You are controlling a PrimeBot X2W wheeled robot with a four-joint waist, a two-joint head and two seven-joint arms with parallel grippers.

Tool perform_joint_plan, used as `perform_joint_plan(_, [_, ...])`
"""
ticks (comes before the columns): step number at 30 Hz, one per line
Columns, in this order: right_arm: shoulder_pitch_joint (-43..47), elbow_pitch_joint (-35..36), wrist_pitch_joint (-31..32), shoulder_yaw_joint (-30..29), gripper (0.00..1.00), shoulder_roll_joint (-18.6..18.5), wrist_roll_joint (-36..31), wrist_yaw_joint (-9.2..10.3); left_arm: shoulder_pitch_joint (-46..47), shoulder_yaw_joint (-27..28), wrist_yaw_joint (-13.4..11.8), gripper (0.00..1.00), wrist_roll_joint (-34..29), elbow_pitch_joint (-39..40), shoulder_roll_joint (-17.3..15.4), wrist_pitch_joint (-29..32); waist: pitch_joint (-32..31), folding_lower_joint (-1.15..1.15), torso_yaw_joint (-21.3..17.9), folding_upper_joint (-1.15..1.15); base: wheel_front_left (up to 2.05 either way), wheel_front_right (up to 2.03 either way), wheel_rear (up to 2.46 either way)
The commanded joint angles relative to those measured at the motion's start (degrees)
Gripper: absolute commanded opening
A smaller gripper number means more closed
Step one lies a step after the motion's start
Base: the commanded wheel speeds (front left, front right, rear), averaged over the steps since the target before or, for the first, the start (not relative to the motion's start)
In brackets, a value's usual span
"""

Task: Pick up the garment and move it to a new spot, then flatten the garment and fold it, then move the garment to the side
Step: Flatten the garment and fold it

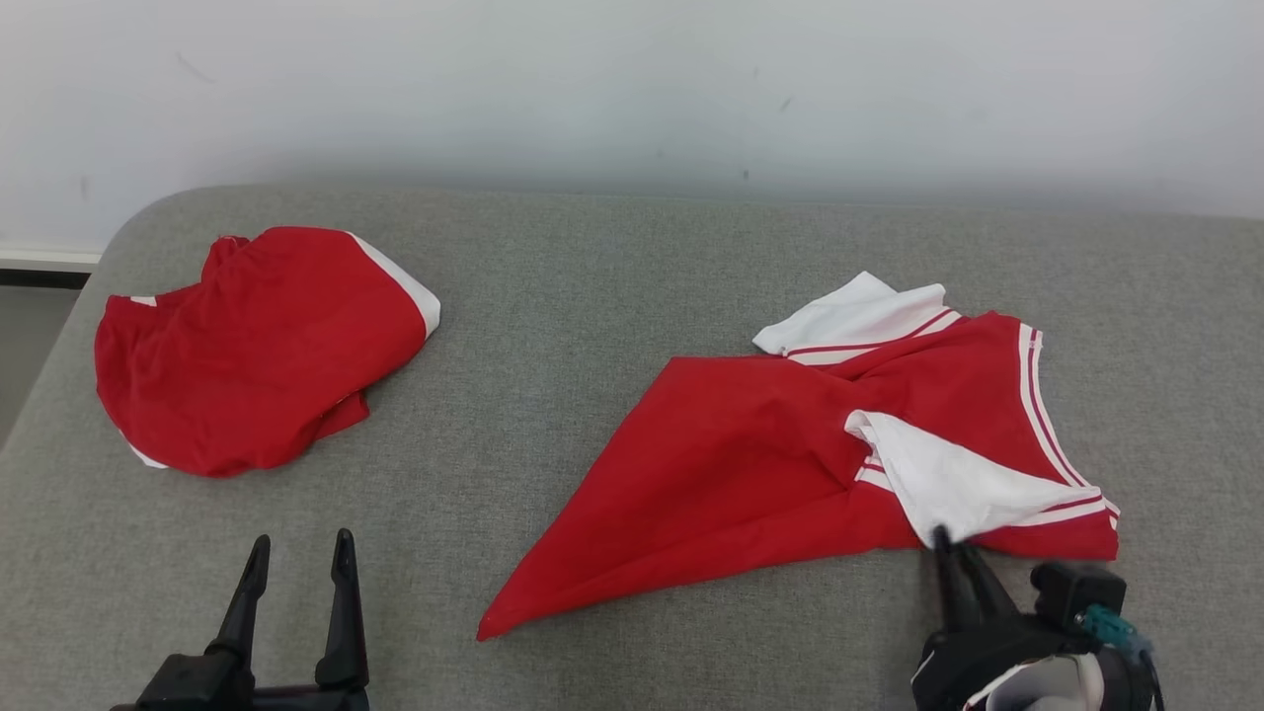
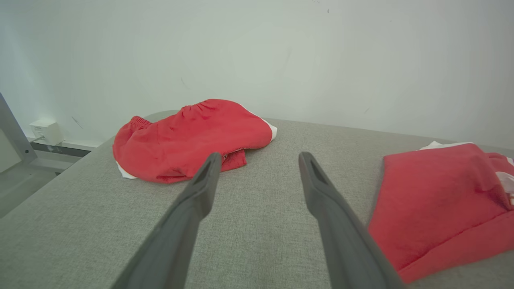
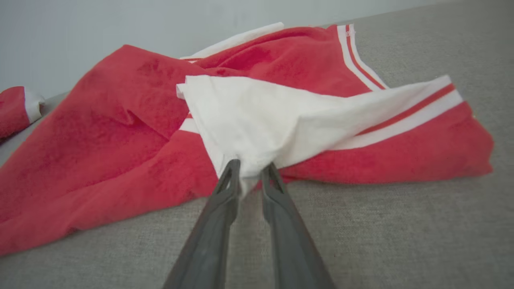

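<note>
Two grippers: right gripper (image 3: 251,166) pinched on jersey (image 1: 750,464) sleeve (image 3: 261,116) edge, liable to slip when lifted; left gripper (image 2: 257,158) splayed, left of jersey.

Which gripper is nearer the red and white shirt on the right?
Right. The right gripper is at the shirt's near edge, jaws pinching its white panel. The left gripper hangs open well to the shirt's left, apart from it, nearer the red shorts.

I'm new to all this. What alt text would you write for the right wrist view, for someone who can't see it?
The right pincer nips the white flap of a crumpled red and white garment lying on a grey fabric surface. A second red garment peeks in at far left.
</note>
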State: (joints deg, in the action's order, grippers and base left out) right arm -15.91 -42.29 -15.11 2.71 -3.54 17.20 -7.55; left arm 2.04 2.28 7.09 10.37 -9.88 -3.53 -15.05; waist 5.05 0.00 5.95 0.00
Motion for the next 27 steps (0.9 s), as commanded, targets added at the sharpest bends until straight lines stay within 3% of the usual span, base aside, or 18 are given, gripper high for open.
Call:
perform_joint_plan(1, [-0.8,0.4,-0.1,-0.7,0.0,0.0,-0.1,0.13,0.0,0.2,0.2,1.0,-0.4,0.1,0.3,-0.2,0.0,0.0,-0.2,0.0,0.0,0.0,0.0])
perform_joint_plan(7, [2.1,5.7,0.0,-1.2,0.0,-0.1,-2.0,0.13,-0.9,0.3,0.4,1.0,-0.4,-0.3,0.4,-0.2,-0.6,0.0,-2.0,0.0,0.0,0.0,0.0])
perform_joint_plan(16, [12.3,22.7,-0.1,-1.8,0.0,-2.4,-3.6,0.13,-1.6,-0.4,0.4,1.0,0.4,-1.3,0.6,-0.2,-1.1,0.0,-7.1,0.0,0.0,0.0,0.0])
perform_joint_plan(27, [22.3,29.7,1.0,-1.2,0.0,-5.9,-1.9,0.13,-1.6,0.3,0.4,1.0,0.5,-1.8,0.6,-0.2,-1.0,0.0,-10.3,0.0,0.0,0.0,0.0])
